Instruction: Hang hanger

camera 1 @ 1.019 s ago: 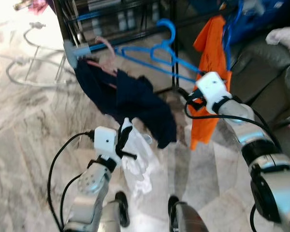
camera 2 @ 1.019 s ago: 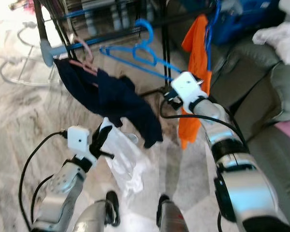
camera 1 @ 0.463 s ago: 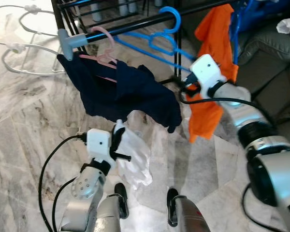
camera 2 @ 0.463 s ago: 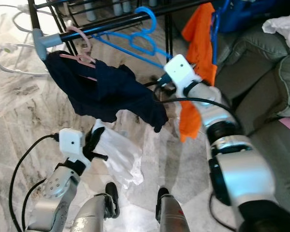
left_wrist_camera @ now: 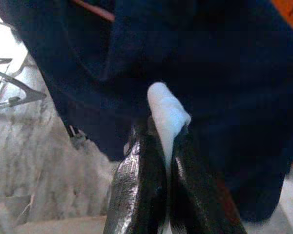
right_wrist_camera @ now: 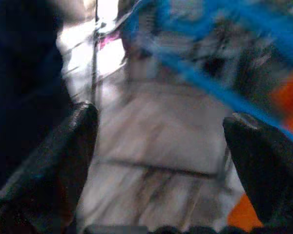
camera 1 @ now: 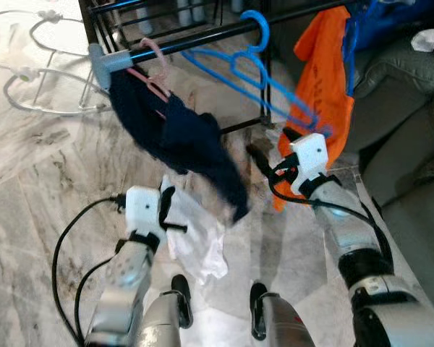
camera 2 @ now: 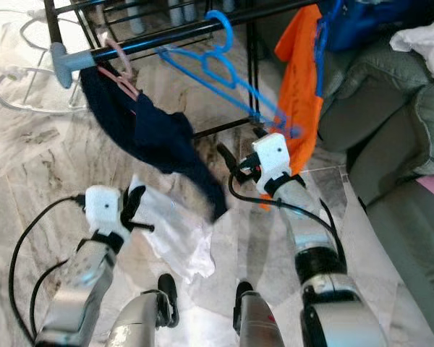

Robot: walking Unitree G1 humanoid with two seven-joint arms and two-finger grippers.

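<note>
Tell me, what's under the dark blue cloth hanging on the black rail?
A pink plastic hanger pokes out above the dark blue cloth; its lower part is covered. Below, the left gripper pinches a white cloth over the marble floor.

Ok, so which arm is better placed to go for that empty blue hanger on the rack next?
Probably the right. Its end effector is open and free, just below the blue hanger. The left end effector is shut on a white cloth, lower down and farther from the hanger.
</note>
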